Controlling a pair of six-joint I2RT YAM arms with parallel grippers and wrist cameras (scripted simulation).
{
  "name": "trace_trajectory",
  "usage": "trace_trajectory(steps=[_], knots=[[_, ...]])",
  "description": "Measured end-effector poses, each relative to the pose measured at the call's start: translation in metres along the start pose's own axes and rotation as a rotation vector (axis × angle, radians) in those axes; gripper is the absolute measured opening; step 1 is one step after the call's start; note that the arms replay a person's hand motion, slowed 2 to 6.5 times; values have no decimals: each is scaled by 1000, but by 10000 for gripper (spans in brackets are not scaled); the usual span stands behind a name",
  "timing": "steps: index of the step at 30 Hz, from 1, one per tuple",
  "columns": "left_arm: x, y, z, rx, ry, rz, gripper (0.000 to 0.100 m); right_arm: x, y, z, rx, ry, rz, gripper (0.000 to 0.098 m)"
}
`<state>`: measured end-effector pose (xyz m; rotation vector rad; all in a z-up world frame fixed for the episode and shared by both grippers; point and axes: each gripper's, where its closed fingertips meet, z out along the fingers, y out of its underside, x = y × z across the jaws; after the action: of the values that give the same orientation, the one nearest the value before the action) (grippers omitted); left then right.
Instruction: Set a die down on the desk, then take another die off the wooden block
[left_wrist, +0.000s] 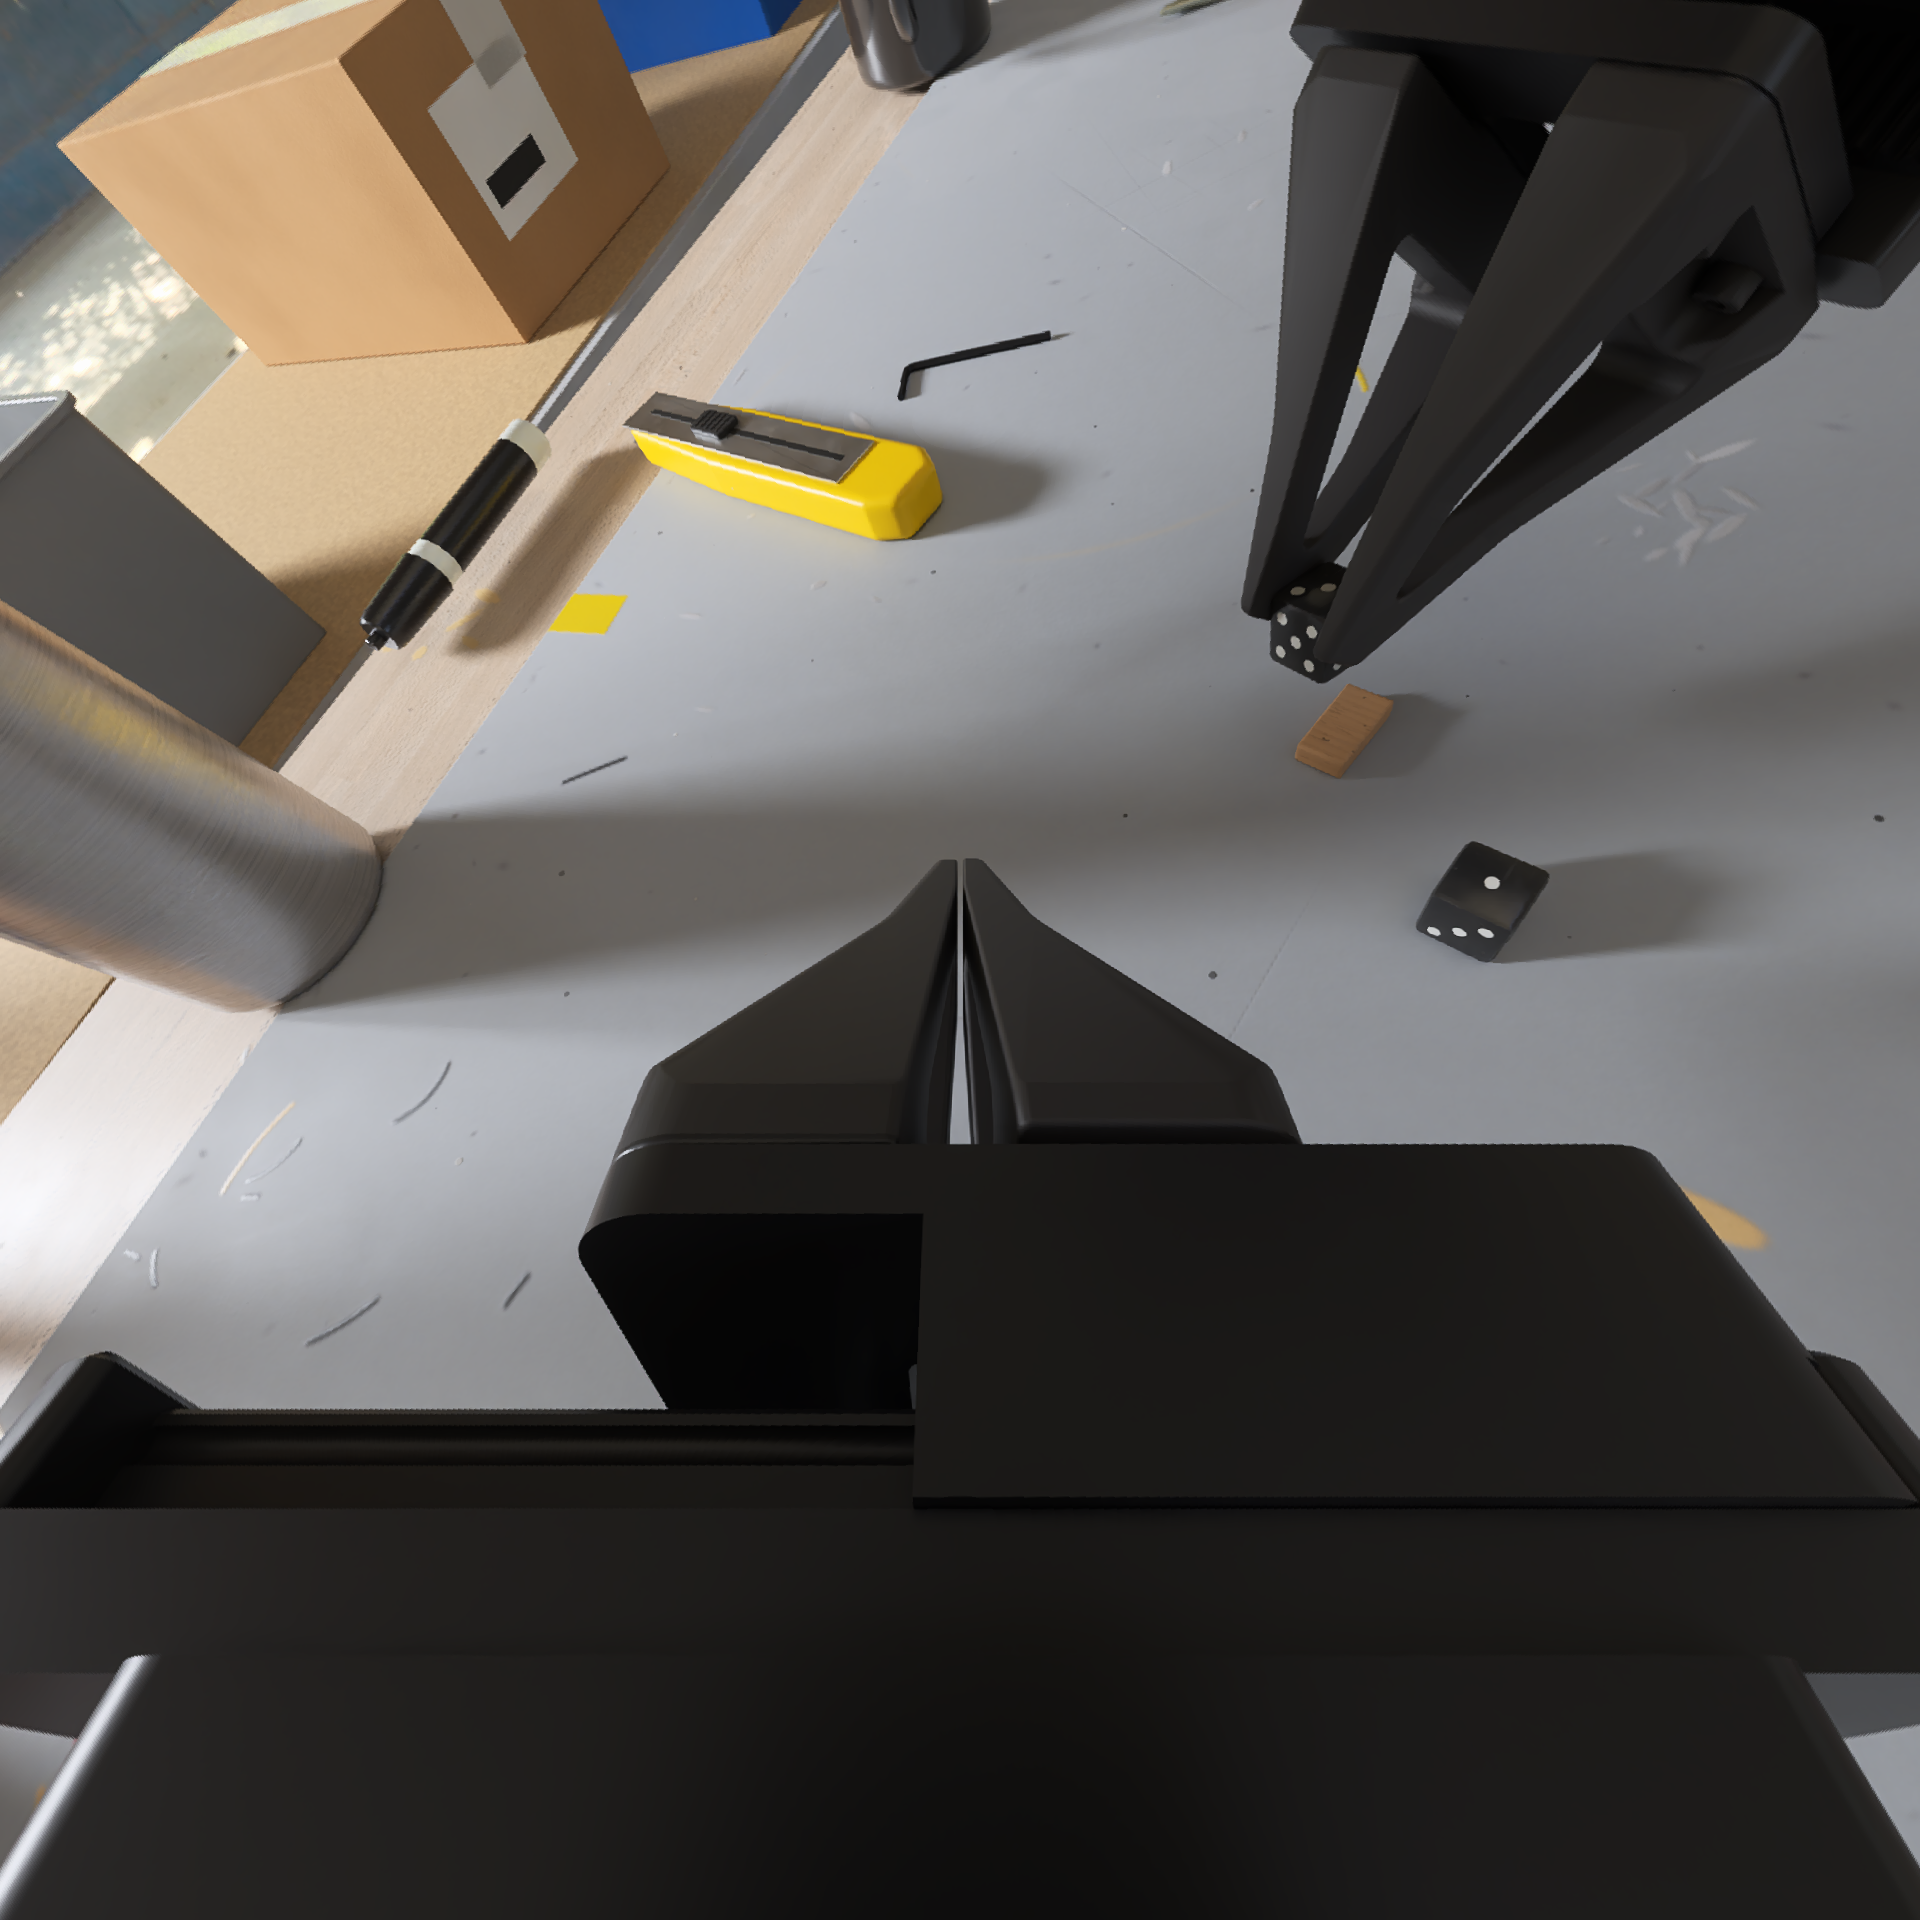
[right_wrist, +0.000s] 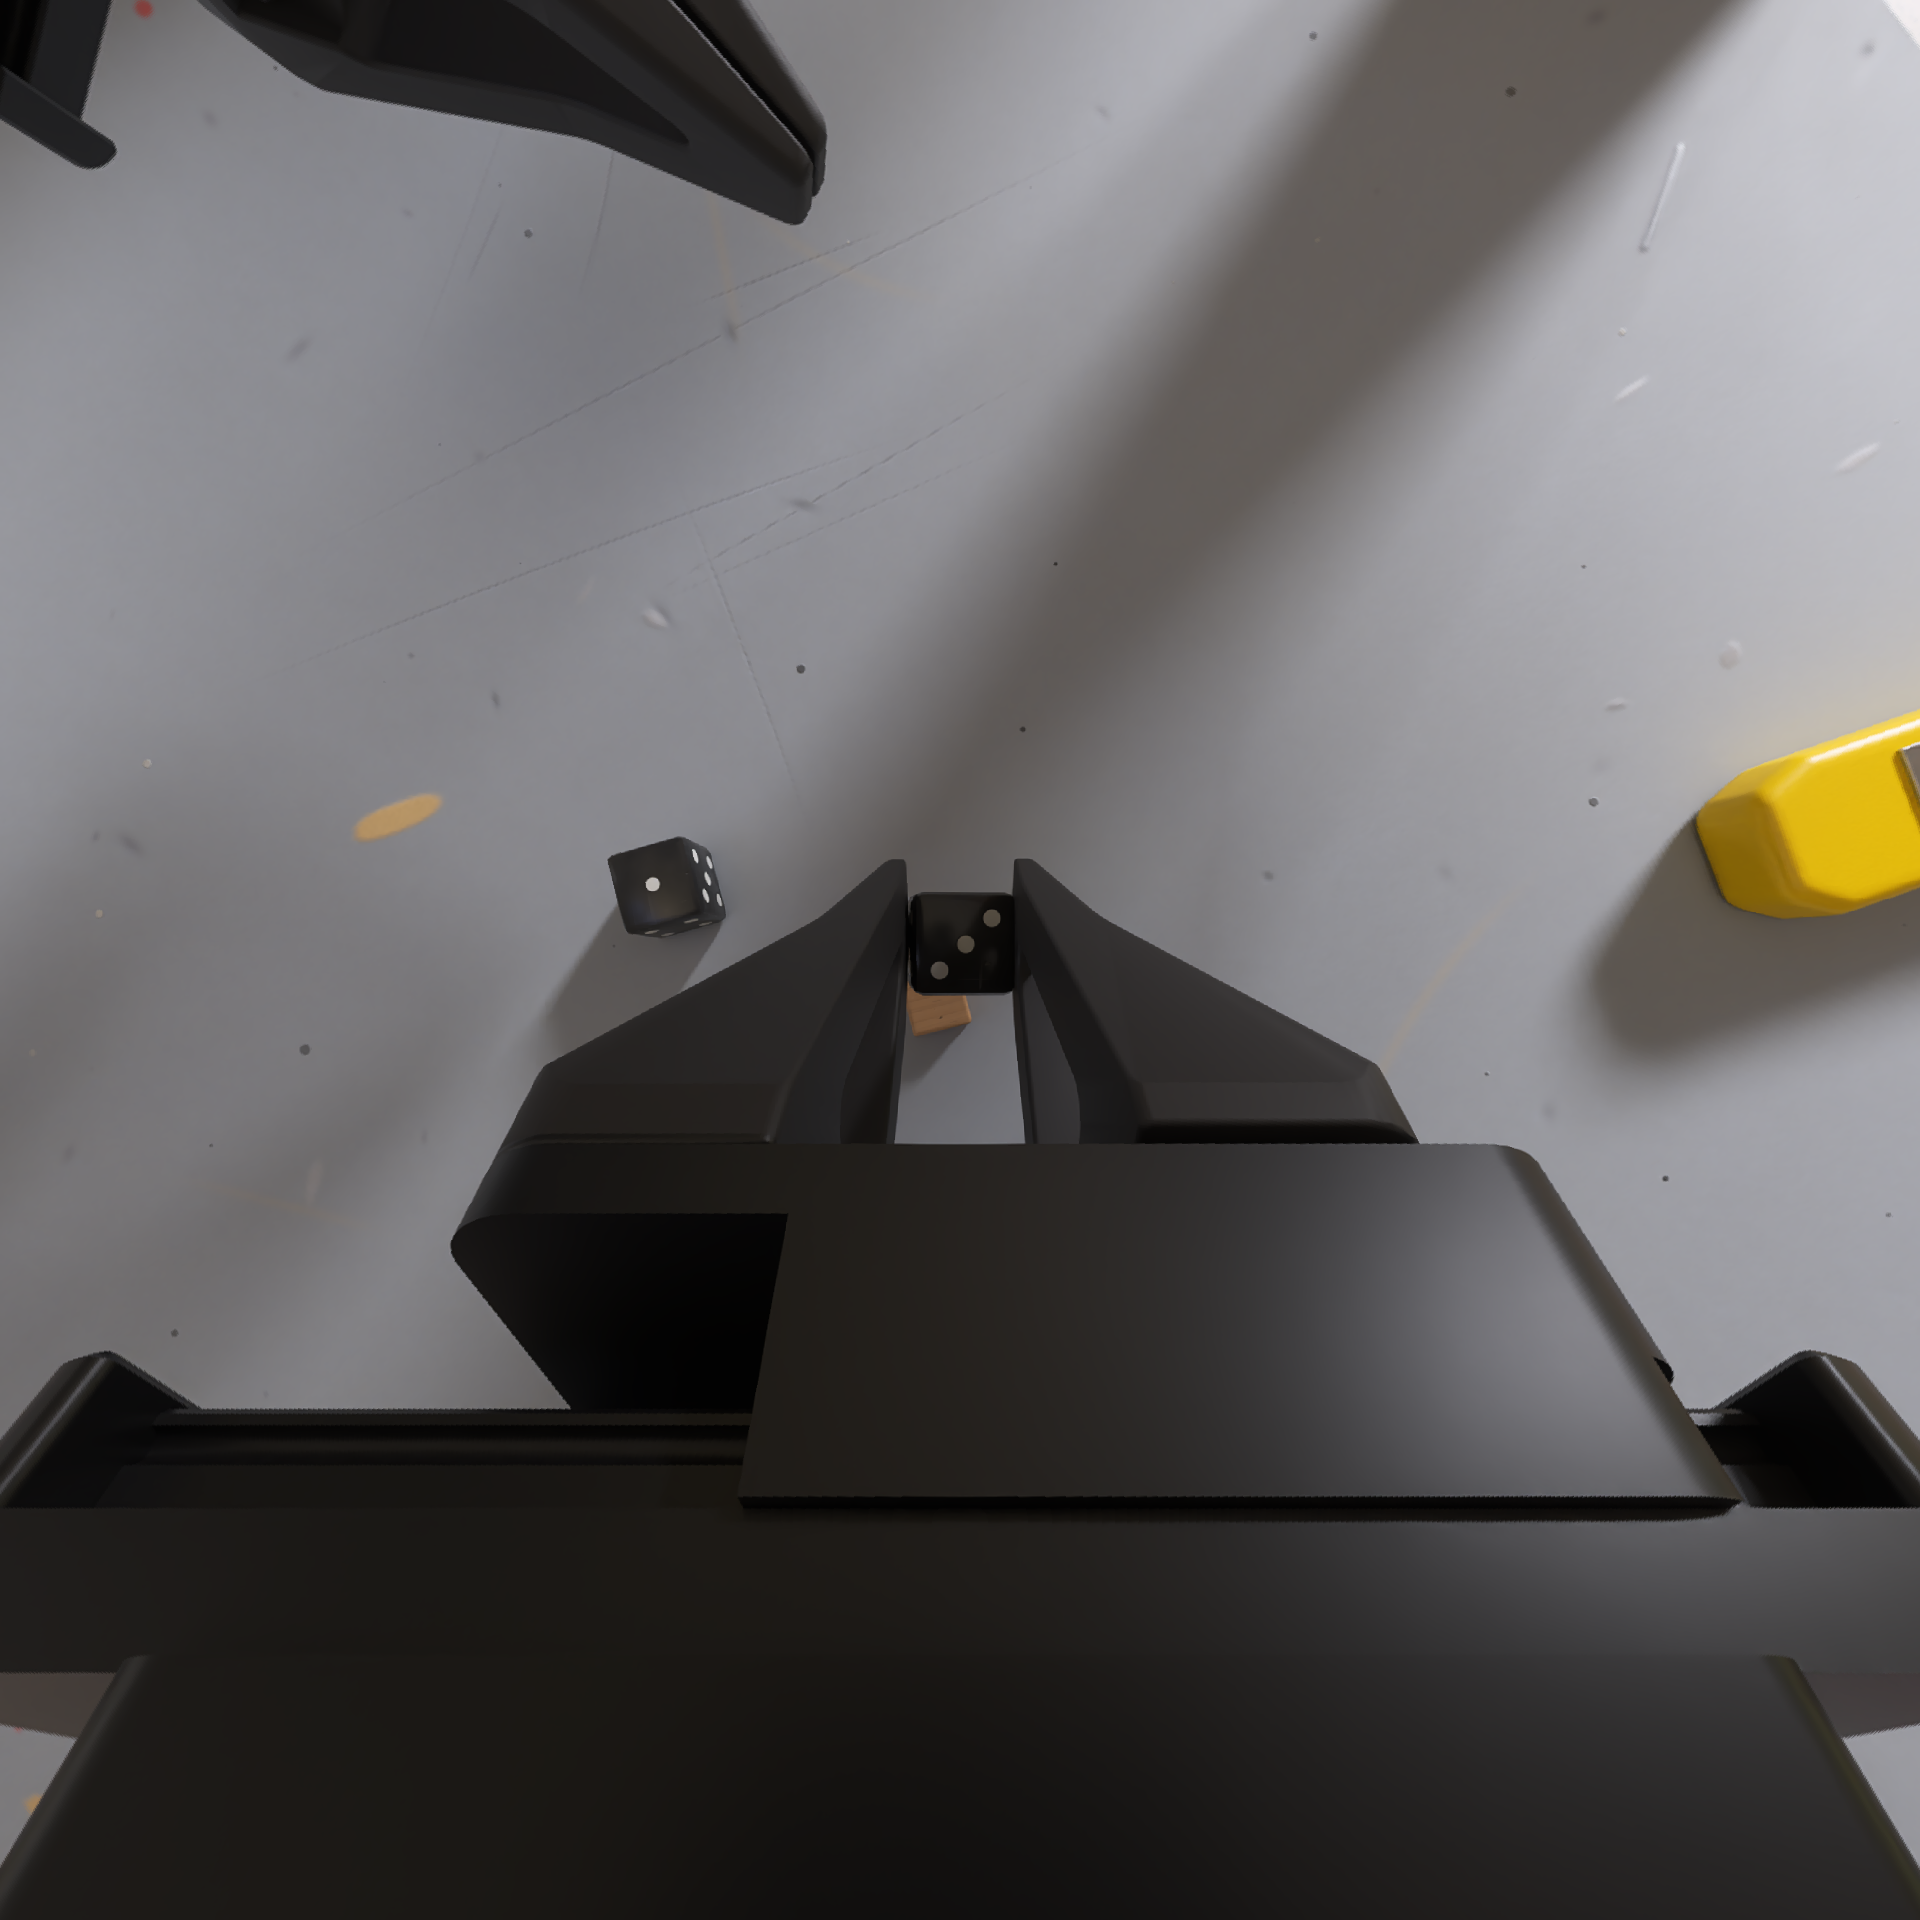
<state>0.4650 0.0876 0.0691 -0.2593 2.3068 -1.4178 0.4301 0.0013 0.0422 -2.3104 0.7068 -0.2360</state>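
My right gripper (right_wrist: 961, 878) is shut on a black die (right_wrist: 963, 943) and holds it just above a small wooden block (right_wrist: 940, 1010), apart from it. In the left wrist view the same gripper (left_wrist: 1311, 646) grips that die (left_wrist: 1297, 632) above the block (left_wrist: 1343, 730). A second black die (left_wrist: 1481, 902) rests on the grey desk beside the block; it also shows in the right wrist view (right_wrist: 665, 885). My left gripper (left_wrist: 961, 868) is shut and empty, above the desk short of the block; its fingers also show in the right wrist view (right_wrist: 800, 197).
A yellow utility knife (left_wrist: 790, 473) lies left of the block in the left wrist view, and right of it in the right wrist view (right_wrist: 1818, 821). A hex key (left_wrist: 966, 358), a black marker (left_wrist: 457, 530), a cardboard box (left_wrist: 364, 177), a grey box (left_wrist: 125, 561) and a metal cylinder (left_wrist: 156, 831) stand at the left.
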Motion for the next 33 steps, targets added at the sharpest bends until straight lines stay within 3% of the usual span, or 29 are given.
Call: trace_trajectory(steps=[21, 33], knots=[[2, 0, 1, -6, 0, 23, 9, -13, -1, 15, -20, -23, 1, 168], [3, -1, 1, -7, 2, 28, 9, -13, 1, 18, -43, 3, 9, 168]])
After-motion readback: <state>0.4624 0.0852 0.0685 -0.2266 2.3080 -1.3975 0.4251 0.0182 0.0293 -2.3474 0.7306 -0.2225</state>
